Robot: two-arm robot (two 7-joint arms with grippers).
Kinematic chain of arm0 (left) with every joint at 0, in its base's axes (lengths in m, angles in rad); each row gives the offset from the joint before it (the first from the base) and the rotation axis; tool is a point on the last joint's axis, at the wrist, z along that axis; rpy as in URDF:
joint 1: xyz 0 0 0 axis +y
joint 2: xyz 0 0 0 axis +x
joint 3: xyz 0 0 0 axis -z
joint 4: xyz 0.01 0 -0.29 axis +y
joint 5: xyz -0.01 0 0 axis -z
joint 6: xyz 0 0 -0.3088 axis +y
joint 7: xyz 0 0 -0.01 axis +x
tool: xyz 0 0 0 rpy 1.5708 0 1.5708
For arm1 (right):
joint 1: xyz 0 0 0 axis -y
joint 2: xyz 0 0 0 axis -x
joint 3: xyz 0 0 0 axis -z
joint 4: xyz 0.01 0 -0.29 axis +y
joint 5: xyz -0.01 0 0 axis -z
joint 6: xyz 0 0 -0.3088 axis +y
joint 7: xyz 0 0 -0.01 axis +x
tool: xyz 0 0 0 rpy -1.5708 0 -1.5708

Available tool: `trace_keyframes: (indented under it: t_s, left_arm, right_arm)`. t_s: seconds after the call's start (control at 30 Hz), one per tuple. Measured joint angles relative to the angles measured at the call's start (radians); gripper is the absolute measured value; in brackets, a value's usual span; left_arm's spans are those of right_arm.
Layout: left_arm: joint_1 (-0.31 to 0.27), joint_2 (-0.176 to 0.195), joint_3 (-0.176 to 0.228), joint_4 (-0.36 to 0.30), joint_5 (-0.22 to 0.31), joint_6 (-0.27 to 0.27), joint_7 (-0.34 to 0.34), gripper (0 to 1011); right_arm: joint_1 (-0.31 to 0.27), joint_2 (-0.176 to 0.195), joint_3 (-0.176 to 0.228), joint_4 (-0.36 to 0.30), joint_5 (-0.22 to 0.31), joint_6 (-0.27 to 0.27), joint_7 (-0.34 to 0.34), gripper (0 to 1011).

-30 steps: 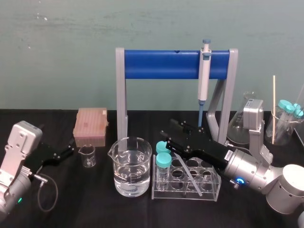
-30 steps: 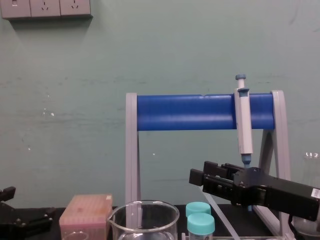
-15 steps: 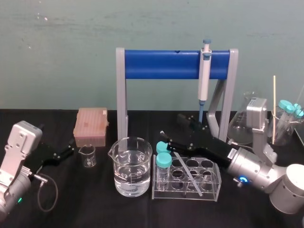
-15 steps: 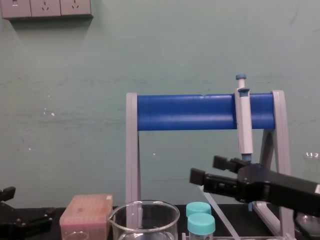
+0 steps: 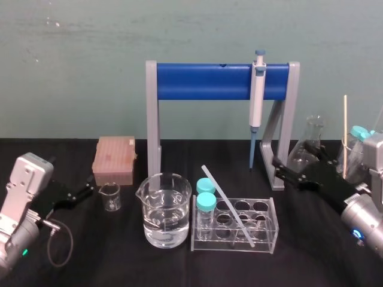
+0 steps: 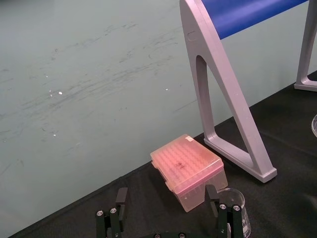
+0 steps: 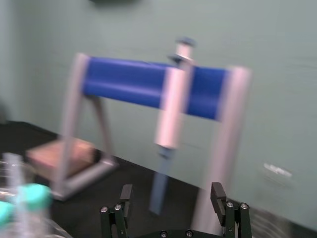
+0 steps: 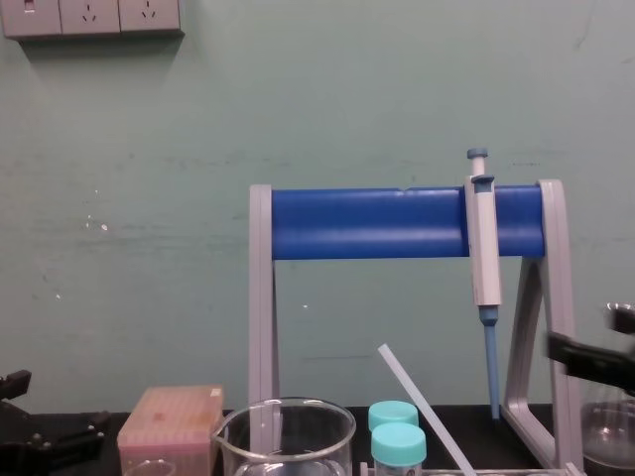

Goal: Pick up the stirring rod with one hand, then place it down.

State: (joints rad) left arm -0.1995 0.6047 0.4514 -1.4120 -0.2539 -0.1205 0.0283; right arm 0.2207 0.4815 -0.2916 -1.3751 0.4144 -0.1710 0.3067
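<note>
The stirring rod is a thin whitish translucent stick that leans in the clear tube rack, its upper end tilted back and left. In the chest view the stirring rod rises beside the teal caps. My right gripper hovers open to the right of the rack, apart from the rod, by the stand's right foot. The right wrist view shows the right gripper with its fingers wide apart and nothing between them. It enters the chest view at the right edge. My left gripper rests open at the far left.
A blue-barred stand holds a hanging pipette. A beaker of water stands by the rack and two teal-capped tubes stand in the rack. A pink tip box and a small beaker are on the left, with a flask and a wooden stick on the right.
My right gripper opened, let go of the rod and drew back to the right, away from the rack. The rod stays leaning in the rack. The left arm has not moved.
</note>
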Motion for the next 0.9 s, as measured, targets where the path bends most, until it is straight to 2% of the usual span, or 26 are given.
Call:
trace_keyframes:
  t_s: [0.13,0.17,0.33,0.9]
  left_arm:
    - [0.0,0.0,0.0,0.0,0.0,0.0,0.0,1000]
    - [0.0,0.0,0.0,0.0,0.0,0.0,0.0,1000]
    - [0.0,0.0,0.0,0.0,0.0,0.0,0.0,1000]
    - [0.0,0.0,0.0,0.0,0.0,0.0,0.0,1000]
  right_arm:
    - [-0.043,0.0,0.031,-0.022,-0.052,0.03,-0.109,1003]
    - [-0.043,0.0,0.031,-0.022,-0.052,0.03,-0.109,1003]
    - [-0.075,-0.015,0.05,-0.033,-0.101,0.069,-0.195,1003]
    - [-0.073,-0.013,0.049,-0.033,-0.097,0.066,-0.188,1003]
